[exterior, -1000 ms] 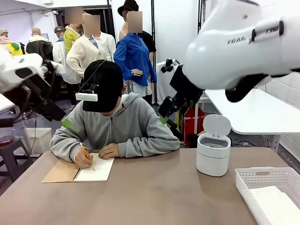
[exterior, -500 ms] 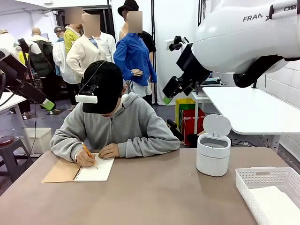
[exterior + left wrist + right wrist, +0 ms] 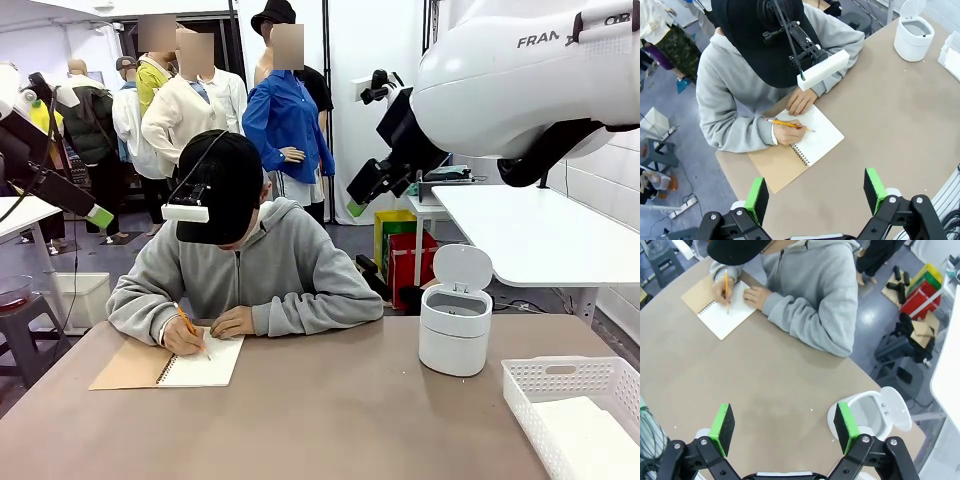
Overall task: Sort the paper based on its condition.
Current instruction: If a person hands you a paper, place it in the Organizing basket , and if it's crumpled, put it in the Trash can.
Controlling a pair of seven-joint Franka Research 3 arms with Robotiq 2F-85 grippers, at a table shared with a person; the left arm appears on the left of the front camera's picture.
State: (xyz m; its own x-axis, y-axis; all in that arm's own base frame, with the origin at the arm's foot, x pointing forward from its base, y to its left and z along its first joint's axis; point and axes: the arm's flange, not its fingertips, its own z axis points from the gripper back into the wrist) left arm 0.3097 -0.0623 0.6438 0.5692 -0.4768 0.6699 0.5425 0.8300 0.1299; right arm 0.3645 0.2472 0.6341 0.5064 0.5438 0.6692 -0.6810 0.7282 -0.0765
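Smooth white paper (image 3: 588,440) lies flat in the white basket (image 3: 560,378) at the table's near right corner. No crumpled wad is in view. My left gripper (image 3: 97,217) hangs high off the table's left side; in the left wrist view it (image 3: 816,195) is open and empty above the table's edge. My right gripper (image 3: 356,203) is raised to the right of the person's shoulder; in the right wrist view it (image 3: 784,427) is open and empty, high over the table. The person's hand (image 3: 787,132) writes with a pencil in a spiral notebook (image 3: 200,362).
A small white bin (image 3: 455,325) with its lid flipped up stands at the back right, also seen as the bin (image 3: 867,415) and the bin (image 3: 912,32). The seated person leans over the table's far left, both forearms resting by the notebook (image 3: 722,312).
Both arms have lifted up and away from the person: the left gripper swung left and higher, the right gripper rose. Over the last half second they barely moved. The person keeps writing.
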